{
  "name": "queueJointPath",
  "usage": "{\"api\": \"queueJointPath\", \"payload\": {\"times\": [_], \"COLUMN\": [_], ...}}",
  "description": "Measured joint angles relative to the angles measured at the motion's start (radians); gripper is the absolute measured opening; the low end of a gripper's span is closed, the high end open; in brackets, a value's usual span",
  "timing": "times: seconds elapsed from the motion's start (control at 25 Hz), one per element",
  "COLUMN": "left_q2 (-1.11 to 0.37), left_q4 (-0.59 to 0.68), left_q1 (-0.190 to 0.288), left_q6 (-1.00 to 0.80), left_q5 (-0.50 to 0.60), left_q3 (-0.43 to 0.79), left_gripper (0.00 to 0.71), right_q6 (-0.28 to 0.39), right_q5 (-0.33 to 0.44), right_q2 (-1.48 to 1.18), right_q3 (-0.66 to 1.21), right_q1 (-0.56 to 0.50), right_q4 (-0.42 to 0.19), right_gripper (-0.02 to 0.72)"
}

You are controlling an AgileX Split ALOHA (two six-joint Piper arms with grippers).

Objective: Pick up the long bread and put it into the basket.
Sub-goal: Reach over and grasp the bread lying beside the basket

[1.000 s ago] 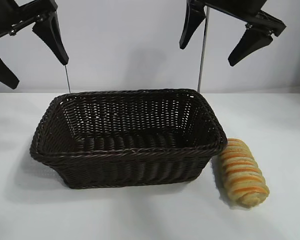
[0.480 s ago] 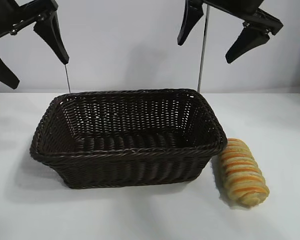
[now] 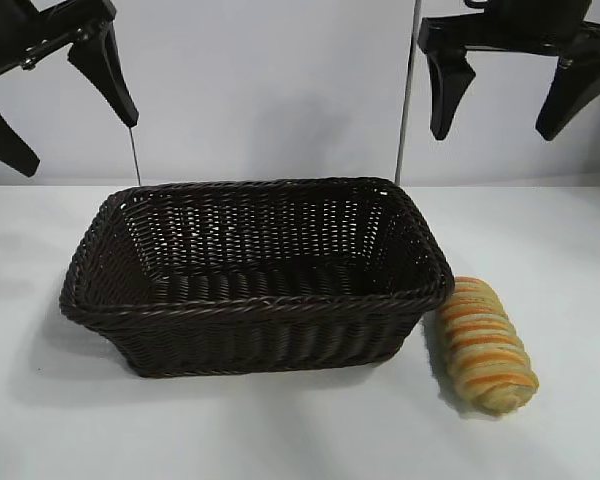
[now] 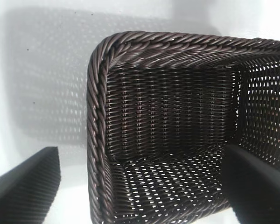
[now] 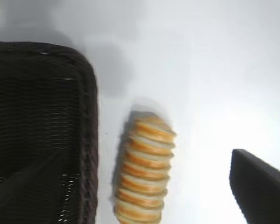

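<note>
One claw matters: the right claw (image 3: 507,98), spread wide and empty, hangs above the long bread (image 3: 484,345), which lies lengthwise beside the basket (image 3: 250,300); the left claw (image 3: 55,110), open too, is farther off.

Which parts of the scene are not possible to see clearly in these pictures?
- Long bread: its underside rests on the table; in the right wrist view the picture's edge cuts off one end.
- Basket: in the exterior view the near wall hides part of the floor; both wrist views show only part of it.
- Left gripper and right gripper: both open, arms cut off by the top edge.
</note>
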Motion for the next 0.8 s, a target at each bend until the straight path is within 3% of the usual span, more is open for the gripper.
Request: {"api": "queueJointPath", "payload": {"times": [0.44,0.64,0.8], "left_q2": [0.0,0.0,0.0], "left_q4": [0.0,0.0,0.0], "left_q1": [0.0,0.0,0.0], "left_q6": [0.0,0.0,0.0], "left_q5": [0.0,0.0,0.0], "left_q3": [0.0,0.0,0.0], "left_gripper": [0.669,0.669,0.669], "right_q6": [-0.013,-0.082,-0.137], "right_q5": [-0.023,-0.026,-0.111], "right_q2": [-0.008,-0.021,-0.021], "right_q3": [0.051,0.093,0.192], "right_q1": [-0.098,-0.161,-0.173], "right_q4": [0.062,0.11,0.18], "right_gripper": [0.68,0.675,0.675]}}
